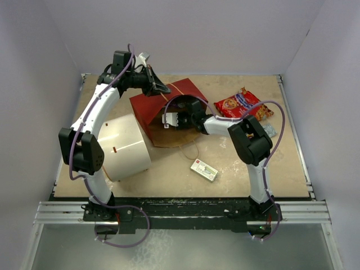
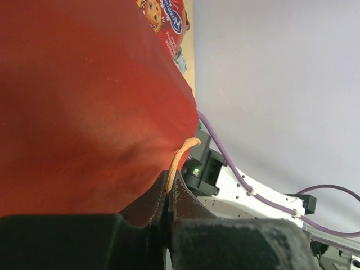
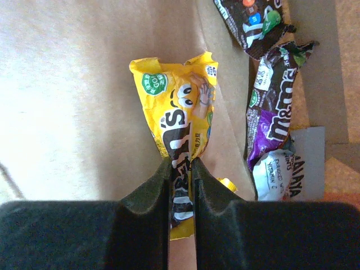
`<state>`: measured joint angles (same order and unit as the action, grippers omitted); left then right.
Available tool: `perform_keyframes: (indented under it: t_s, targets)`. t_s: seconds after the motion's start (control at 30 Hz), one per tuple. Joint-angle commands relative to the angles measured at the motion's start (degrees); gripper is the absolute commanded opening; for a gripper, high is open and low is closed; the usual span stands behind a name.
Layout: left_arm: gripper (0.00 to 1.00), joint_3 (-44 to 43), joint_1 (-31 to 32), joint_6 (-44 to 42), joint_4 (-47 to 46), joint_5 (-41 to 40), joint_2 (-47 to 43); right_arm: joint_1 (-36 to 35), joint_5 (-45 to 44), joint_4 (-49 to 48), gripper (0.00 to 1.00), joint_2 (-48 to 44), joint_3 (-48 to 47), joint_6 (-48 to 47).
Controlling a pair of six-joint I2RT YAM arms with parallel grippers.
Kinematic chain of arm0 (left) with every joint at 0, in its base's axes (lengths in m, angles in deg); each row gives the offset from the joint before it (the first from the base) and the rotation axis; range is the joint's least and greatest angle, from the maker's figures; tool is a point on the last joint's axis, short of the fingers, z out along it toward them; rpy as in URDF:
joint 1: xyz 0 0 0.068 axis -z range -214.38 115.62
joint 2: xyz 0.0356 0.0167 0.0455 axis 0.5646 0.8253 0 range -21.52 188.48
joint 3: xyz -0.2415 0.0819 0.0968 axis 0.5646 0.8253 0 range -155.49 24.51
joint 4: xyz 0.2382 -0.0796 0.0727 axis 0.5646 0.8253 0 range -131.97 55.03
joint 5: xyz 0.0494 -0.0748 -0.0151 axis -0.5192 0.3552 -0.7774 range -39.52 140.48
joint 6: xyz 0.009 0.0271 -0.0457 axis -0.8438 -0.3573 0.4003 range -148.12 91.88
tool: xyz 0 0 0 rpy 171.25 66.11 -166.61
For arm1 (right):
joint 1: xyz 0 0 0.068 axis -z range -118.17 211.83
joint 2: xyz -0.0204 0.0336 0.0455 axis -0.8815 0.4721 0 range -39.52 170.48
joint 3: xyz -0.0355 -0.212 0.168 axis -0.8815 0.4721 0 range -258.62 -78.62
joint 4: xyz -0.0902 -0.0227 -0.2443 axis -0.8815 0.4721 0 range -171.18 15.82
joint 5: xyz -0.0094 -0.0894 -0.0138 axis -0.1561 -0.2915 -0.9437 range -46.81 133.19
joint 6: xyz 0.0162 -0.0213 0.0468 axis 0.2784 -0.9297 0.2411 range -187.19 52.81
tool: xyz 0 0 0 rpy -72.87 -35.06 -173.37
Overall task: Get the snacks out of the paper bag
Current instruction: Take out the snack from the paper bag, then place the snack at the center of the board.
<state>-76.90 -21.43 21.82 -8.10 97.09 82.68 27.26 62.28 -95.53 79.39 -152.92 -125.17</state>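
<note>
The red paper bag [image 1: 154,107] lies on its side at mid-table, its brown mouth facing the front. My left gripper [image 1: 161,89] is shut on the bag's twisted handle [image 2: 179,157] and holds the top edge up; the red bag wall [image 2: 84,101] fills the left wrist view. My right gripper [image 1: 171,118] reaches into the bag's mouth and is shut on a yellow candy pack [image 3: 181,129]. A brown candy pack [image 3: 254,22], a purple-brown pack [image 3: 275,107] and a pale wrapper [image 3: 275,174] lie inside the bag to the right of it. A large red cookie bag [image 1: 241,103] lies on the table outside.
A big white cylinder [image 1: 126,147] lies left of the bag, close to the left arm. A small flat white-and-green box [image 1: 204,169] lies near the front centre. A pale blue wrapper [image 1: 270,129] lies beside the cookie bag. White walls enclose the table.
</note>
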Motion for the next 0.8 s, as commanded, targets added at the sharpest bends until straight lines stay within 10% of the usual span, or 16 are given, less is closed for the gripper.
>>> perform_keyframes:
  t_s: [0.0, 0.53, 0.77]
  targets:
    - [0.0, 0.2, 0.1, 0.0, -3.2, 0.0, -2.9, -1.6, 0.6, -3.3, 0.03, -9.1, 3.2, 6.8]
    - [0.0, 3.5, 0.1, 5.6, -12.4, 0.3, -2.8, -4.0, -8.4, 12.6, 0.0, -43.1, 22.9, 39.6]
    - [0.0, 5.7, 0.1, 7.8, -16.8, 0.3, -2.2, -3.5, -49.7, 27.0, 0.0, -59.8, 30.2, 79.3]
